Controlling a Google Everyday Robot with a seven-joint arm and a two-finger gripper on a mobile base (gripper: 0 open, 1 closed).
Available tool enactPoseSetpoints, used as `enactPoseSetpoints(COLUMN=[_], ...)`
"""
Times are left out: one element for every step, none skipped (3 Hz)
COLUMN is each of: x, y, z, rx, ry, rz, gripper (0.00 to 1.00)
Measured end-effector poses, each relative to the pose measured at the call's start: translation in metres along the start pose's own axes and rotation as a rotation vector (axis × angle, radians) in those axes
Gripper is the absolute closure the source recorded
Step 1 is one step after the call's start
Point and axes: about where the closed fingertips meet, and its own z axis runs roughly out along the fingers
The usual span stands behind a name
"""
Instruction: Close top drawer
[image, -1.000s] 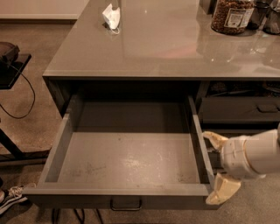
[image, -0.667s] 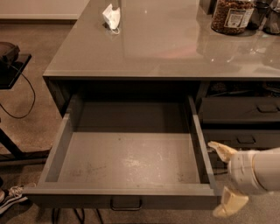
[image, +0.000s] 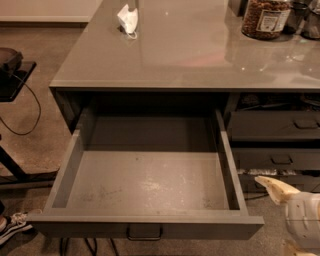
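The top drawer (image: 150, 185) is pulled fully out of the grey desk, and its scuffed grey floor is bare. Its flat front (image: 90, 228) faces the bottom of the view, with a small rectangular pull handle (image: 144, 233) at its middle. My gripper (image: 274, 214) is at the bottom right, just right of the drawer's front right corner and apart from it. One pale finger (image: 272, 189) points up and left. The other shows only at the bottom edge. The fingers are spread and hold nothing.
The grey desk top (image: 200, 55) carries a white crumpled item (image: 127, 20) and a jar (image: 265, 17) at the back. Narrower grey drawers (image: 275, 126) stand in the right column. A black stand (image: 10, 70), a cable and a shoe (image: 12, 222) are at the left.
My gripper has moved right and down, away from the drawer's front right corner. The drawer has not moved.
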Motion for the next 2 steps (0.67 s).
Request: enactPoseSetpoints(x=[0.0016, 0.0012], y=[0.0184, 0.0187], z=[-0.0244, -0.0246], rx=[-0.067, -0.068], ry=[0.063, 0.064], rz=[-0.089, -0.091], gripper=[0.0, 0.0])
